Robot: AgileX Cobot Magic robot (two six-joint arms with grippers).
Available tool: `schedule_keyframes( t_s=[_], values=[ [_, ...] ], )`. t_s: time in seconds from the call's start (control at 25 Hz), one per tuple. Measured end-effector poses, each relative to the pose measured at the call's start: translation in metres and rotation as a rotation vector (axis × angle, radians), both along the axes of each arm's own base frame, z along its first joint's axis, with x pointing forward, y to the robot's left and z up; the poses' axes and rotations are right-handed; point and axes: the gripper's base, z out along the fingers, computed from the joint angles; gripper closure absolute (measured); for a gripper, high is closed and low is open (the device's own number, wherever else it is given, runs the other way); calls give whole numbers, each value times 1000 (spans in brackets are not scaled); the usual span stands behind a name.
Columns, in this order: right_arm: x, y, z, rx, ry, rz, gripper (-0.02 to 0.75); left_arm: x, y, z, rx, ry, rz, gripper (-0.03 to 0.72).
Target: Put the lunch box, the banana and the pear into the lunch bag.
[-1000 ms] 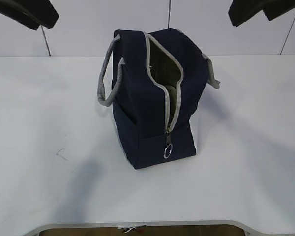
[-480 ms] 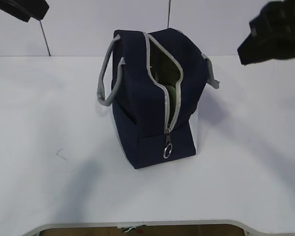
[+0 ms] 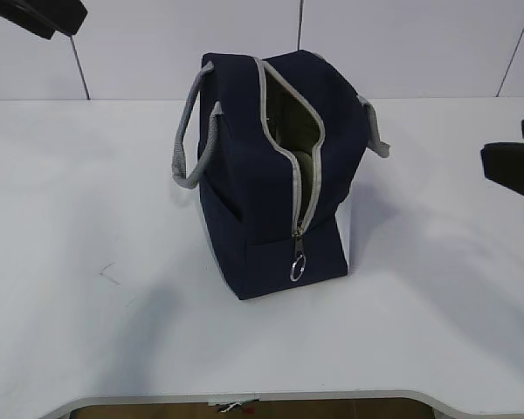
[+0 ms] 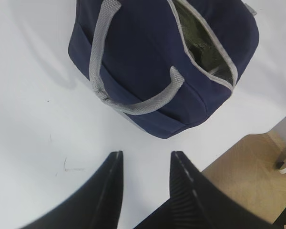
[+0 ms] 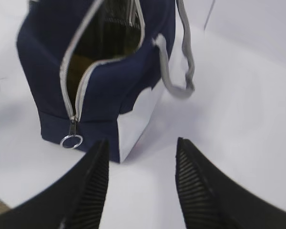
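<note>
the left gripper [image 4: 144, 191] hangs over the worktop [image 3: 87, 218] toward its left side, jaws parted and holding nothing, with the lunch bag [image 3: 271, 175] ahead of it. the bag stands upright near the middle of the worktop, zipper open along the top and the ring pull [image 3: 298, 269] hanging at its near end. something pale green shows through the opening, probably the lunch box [image 3: 304, 161]; banana and pear are not visible anywhere, so judging by the bare worktop the loading looks done. the right gripper [image 5: 140, 186], by the right edge, is spread and empty.
</note>
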Motion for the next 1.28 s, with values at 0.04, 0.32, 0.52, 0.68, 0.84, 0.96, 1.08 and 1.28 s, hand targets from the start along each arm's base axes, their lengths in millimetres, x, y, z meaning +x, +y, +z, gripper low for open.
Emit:
schedule_keyframes(
  t_s=[0.04, 0.32, 0.52, 0.68, 0.84, 0.96, 1.08, 1.28],
  values=[
    [-6, -3, 1, -10, -51, 21, 367, 0, 0, 0, 0, 0, -2, 435],
    [-33, -15, -6, -10, -219, 72, 387, -1, -2, 0, -4, 1, -6, 435],
    [-35, -14, -30, 19, -206, 82, 388, -1, -3, 1, -19, 6, -11, 435],
    [-36, -13, -47, 32, -217, 91, 388, -4, -3, 3, -26, -1, -12, 436],
    [-37, -12, -57, 69, -234, 92, 388, -8, -1, 8, -32, -14, -13, 436],
    [-34, -9, -65, 108, -229, 89, 388, -9, -1, 9, -35, -17, -14, 436],
    [-27, -4, -70, 125, -236, 106, 388, -10, -2, 10, -51, -13, -18, 436],
    [-14, 14, -78, 148, -244, 211, 388, -11, -3, 10, -59, -10, -20, 436]
  ],
)
